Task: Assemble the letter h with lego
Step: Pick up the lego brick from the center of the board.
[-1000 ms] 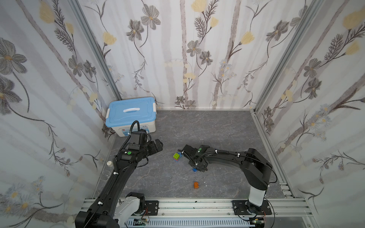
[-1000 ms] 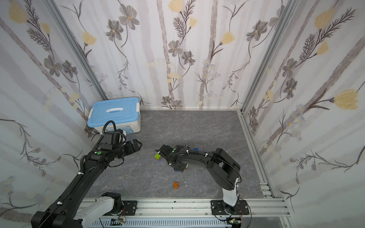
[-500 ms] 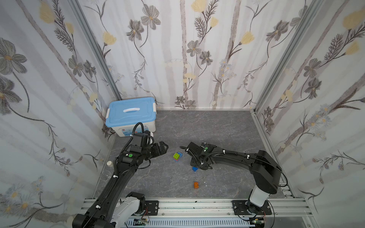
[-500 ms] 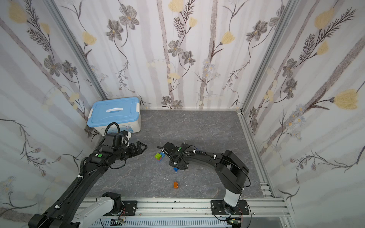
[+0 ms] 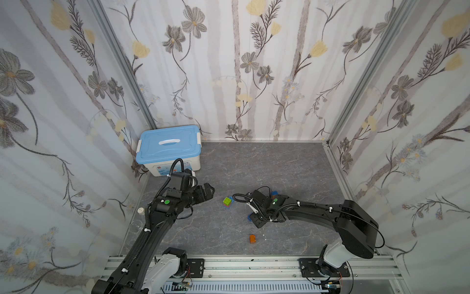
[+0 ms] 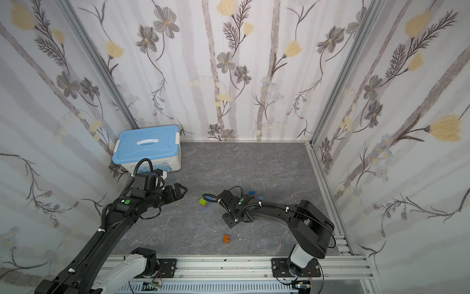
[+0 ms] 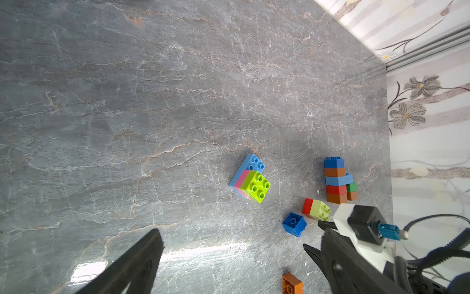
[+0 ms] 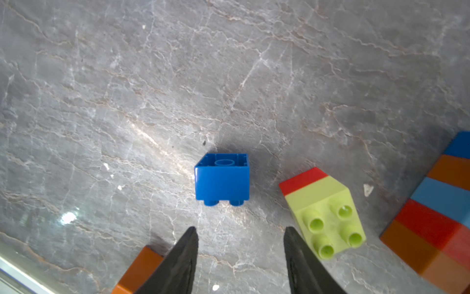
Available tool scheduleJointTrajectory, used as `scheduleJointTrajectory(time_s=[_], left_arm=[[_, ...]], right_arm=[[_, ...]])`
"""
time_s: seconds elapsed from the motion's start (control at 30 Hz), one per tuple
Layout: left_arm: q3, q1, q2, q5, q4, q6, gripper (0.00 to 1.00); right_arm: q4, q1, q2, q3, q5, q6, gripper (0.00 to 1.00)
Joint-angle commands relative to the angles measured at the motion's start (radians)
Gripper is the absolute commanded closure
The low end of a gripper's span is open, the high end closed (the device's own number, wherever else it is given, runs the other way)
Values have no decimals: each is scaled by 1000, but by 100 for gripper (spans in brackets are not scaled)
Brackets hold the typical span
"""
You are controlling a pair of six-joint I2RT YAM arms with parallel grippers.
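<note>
No legible text — none anywhere

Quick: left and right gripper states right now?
Left gripper: open, empty.
Right gripper: open, empty; the blue brick lies just ahead of it.

Bright, even, diffuse light fills both top views, where the walls (image 5: 50, 127) bow outward at the edges. Shadows are soft. In the wrist views white glare patches streak the desk (image 7: 203, 250), and the blue brick (image 8: 222, 178) casts a faint shadow.
</note>
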Motion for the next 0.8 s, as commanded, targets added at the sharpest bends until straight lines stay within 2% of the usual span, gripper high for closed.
scheduleJointTrajectory(time_s=[0.0, 0.23, 0.77], left_arm=[[9, 1, -2, -32, -6, 9, 0], [3, 0, -2, -48, 0, 7, 0], [6, 0, -6, -54, 0, 14, 0]], right_arm=[[107, 2, 8, -22, -51, -97, 43], [163, 0, 26, -28, 10, -93, 46], [374, 7, 65, -143, 12, -63, 52]])
